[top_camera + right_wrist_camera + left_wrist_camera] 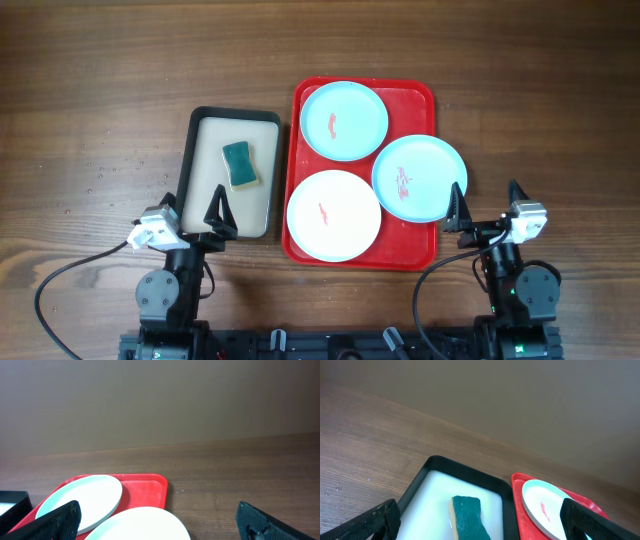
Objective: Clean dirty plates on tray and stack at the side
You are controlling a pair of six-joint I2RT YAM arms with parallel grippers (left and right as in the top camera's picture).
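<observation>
The red tray holds three plates, each with a small red smear. A pale blue plate lies at its back. A second pale blue plate overhangs the tray's right edge. A white plate lies at the front left. My left gripper is open and empty at the near end of the cream tray. My right gripper is open and empty just right of the red tray's front corner. In the right wrist view the near plate and the far blue plate show between my fingers.
A black-rimmed cream tray left of the red tray holds a green and yellow sponge, also in the left wrist view. Bare wooden table lies to the left, right and back.
</observation>
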